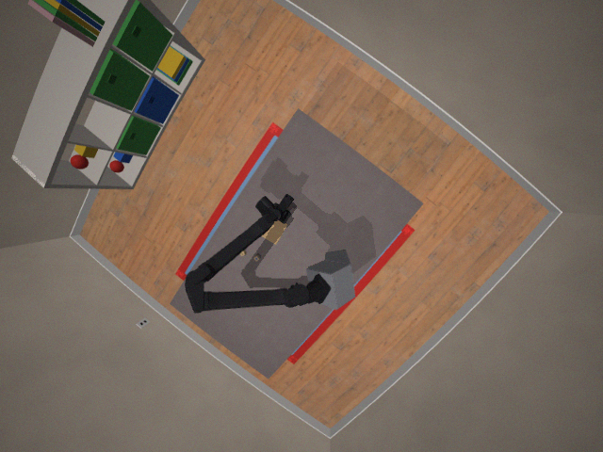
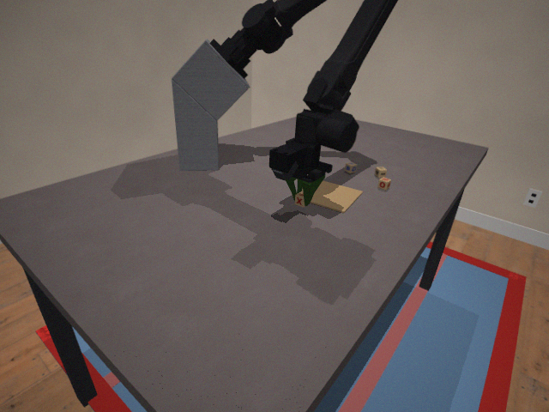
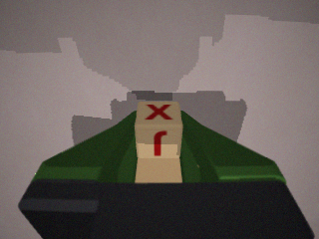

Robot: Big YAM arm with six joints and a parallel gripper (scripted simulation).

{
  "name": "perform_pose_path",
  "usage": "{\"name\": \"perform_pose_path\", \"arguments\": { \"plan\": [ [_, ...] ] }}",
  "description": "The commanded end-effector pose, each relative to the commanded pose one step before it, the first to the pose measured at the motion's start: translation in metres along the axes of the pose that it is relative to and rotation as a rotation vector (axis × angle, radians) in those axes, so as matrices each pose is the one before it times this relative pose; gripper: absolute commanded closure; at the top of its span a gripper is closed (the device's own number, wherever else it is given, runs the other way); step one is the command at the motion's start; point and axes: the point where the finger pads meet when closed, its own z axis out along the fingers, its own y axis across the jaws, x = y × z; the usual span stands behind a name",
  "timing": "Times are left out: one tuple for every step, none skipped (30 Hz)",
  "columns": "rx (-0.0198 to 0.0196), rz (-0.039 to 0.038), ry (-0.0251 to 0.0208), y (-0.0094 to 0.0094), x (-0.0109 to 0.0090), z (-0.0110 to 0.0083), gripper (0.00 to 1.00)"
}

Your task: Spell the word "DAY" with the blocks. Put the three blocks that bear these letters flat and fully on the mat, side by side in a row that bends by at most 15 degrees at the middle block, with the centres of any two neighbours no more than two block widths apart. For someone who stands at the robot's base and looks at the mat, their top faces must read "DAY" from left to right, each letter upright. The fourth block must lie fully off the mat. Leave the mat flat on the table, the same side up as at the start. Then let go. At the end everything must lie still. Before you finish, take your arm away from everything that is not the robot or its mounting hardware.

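Note:
My gripper [image 2: 301, 200] [image 3: 159, 119] has green fingers and is shut on a wooden block [image 2: 299, 200] [image 3: 158, 134] that shows a red X on one face and a red J on another. It holds the block low over the grey table [image 2: 177, 275], just past the near left edge of the tan mat [image 2: 339, 195] [image 1: 273, 232]. Three more letter blocks lie on the table beyond the mat: one with blue marks [image 2: 350, 167], one plain-looking [image 2: 380, 171], and one with a red O [image 2: 383, 183]. Their top letters are too small to read.
The grey robot base pedestal [image 2: 197, 119] [image 1: 335, 277] stands at the table's back left. The arm [image 1: 234, 252] reaches over the table. A shelf unit [image 1: 97, 92] stands on the floor away from the table.

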Motion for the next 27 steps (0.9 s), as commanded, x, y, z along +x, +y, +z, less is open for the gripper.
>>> {"name": "perform_pose_path", "arguments": {
  "plan": [
    [-0.00723,0.01472,-0.00025,0.00499,0.00077,0.01369,0.8],
    [0.00003,0.00005,0.00004,-0.00005,0.00003,0.00215,0.8],
    [0.0,0.00004,0.00027,-0.00003,0.00006,0.00173,0.8],
    [-0.00003,0.00003,0.00053,-0.00002,0.0001,0.00132,0.8],
    [-0.00001,0.00002,0.00025,-0.00002,0.00005,0.00095,0.8],
    [0.00004,0.00005,0.0002,-0.00005,0.00004,0.00061,0.8],
    [0.00129,0.00213,-0.00013,-0.00129,-0.0002,0.00004,0.8],
    [-0.00888,0.00522,-0.00541,0.0022,-0.00357,-0.00371,0.8],
    [-0.00656,-0.00228,-0.0017,0.00313,0.00019,-0.0025,0.8],
    [-0.00029,-0.0002,0.00029,0.00031,0.00025,-0.00029,0.8],
    [0.0,0.0,0.0,0.0,0.0,0.0,0.8],
    [0.0,0.0,0.0,0.0,0.0,0.0,0.8],
    [0.00474,0.00371,0.0008,-0.00127,0.00018,0.0,0.8],
    [0.0,-0.00001,0.0,0.0,0.0,0.0,0.8],
    [0.0,0.00001,-0.00001,0.0,0.0,0.0,0.8],
    [0.00001,0.0,0.0,0.0,0.0,0.0,0.8],
    [0.0,-0.00001,0.0,0.0,0.0,0.0,0.8],
    [-0.00001,0.0,0.0,0.0,0.0,0.0,0.8],
    [0.0,0.0,0.0,0.0,0.0,0.0,0.8],
    [0.00001,0.0,0.0,0.0,0.0,0.0,0.8],
    [0.0,0.0,0.0,0.0,0.0,0.0,0.8],
    [0.0,-0.00001,0.0,0.0,0.0,0.0,0.8],
    [0.0,0.0,0.0,0.0,0.0,0.0,0.8],
    [0.0,0.0,0.0,0.0,0.0,0.0,0.8],
    [0.0,0.0,0.0,0.0,0.0,0.0,0.8],
    [0.0,0.0,0.0,0.0,0.0,0.0,0.8],
    [0.0,0.0,0.0,0.0,0.0,0.0,0.8]
  ]
}}
